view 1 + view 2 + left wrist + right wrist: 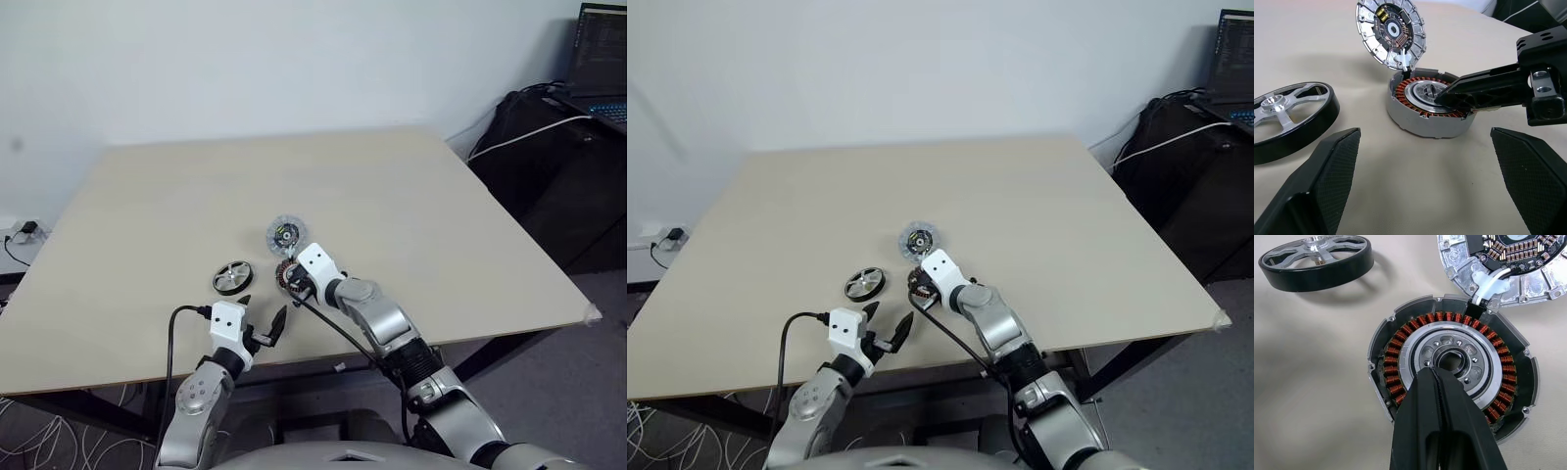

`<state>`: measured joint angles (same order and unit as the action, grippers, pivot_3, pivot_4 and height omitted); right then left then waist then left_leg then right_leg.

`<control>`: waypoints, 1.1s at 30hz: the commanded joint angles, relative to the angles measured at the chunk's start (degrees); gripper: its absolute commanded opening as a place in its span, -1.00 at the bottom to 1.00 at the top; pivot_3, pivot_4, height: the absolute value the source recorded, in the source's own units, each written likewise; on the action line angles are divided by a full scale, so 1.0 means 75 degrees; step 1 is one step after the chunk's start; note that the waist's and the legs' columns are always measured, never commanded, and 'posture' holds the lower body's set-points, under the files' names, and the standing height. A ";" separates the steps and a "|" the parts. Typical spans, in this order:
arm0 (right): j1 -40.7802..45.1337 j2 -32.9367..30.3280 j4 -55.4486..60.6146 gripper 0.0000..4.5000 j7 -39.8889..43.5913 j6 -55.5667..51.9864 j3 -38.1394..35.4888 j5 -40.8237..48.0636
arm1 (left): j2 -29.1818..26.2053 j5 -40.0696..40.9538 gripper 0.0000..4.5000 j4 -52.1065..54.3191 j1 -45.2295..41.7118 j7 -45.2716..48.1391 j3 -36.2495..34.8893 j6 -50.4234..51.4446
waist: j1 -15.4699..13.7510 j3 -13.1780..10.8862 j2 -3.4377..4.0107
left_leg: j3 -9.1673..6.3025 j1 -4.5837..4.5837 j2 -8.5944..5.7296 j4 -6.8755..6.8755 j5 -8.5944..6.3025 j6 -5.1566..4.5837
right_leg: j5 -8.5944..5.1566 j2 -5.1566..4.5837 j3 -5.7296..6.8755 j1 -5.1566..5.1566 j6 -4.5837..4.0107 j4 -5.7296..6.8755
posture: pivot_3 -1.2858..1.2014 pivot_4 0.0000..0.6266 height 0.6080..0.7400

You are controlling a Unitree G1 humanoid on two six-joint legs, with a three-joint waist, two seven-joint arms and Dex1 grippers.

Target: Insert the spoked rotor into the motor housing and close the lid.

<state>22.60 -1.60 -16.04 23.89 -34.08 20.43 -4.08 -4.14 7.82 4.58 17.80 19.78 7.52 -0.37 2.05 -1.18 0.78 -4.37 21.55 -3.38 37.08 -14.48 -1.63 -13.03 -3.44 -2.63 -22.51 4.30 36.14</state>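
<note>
The motor housing (1400,340) lies open on the table, its copper windings ringing a pale centre. My right gripper (1433,373) is shut, and its tips sit on the edge of that centre hub with nothing held. The lid (1528,281) stands tilted up just beyond the housing, joined to it by a small white connector. The spoked rotor (1288,110) lies flat on the table to the housing's left. My left gripper (263,311) is open near the table's front edge, just short of the housing (1425,120) and the rotor (232,277), holding nothing.
The beige table (411,196) stretches wide beyond the parts. A black cable (174,338) runs along my left arm. Off the table's right side stand dark equipment (549,166) with a white cable and a laptop (600,59).
</note>
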 commanded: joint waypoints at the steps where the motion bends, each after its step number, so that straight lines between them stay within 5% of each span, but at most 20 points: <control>1: 0.0000 0.0200 0.0041 -0.99 -0.0135 0.0172 -0.0116 0.0099 | 0.0028 0.0072 1.00 0.0112 -0.0052 -0.0008 0.0027 -0.0053 | 0.0001 -0.0001 0.0000 | 0.0000 0.0000 0.0000 0.0000 0.0000 0.0000 | 0.0000 0.0000 0.0000 -0.0001 0.0000 0.0000 | 0.03 -1.00 1.00; 33: 0.0653 0.0534 -0.1111 -0.99 -0.0579 0.1058 -0.0553 0.0077 | 0.0063 0.0111 1.00 0.0119 -0.0072 -0.0025 0.0009 -0.0015 | 0.0003 -0.0004 0.0001 | 0.0000 0.0002 -0.0001 -0.0001 0.0001 -0.0002 | 0.0015 0.0001 -0.0001 -0.0002 -0.0024 0.0000 | 0.03 -1.00 1.00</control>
<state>25.71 1.83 -24.58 19.94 -27.86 17.13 -3.80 -4.06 7.92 4.58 17.87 19.71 7.49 -0.10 2.07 -1.20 0.79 -4.37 21.56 -3.39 37.07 -14.47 -1.64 -12.91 -3.44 -2.63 -22.53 4.11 36.14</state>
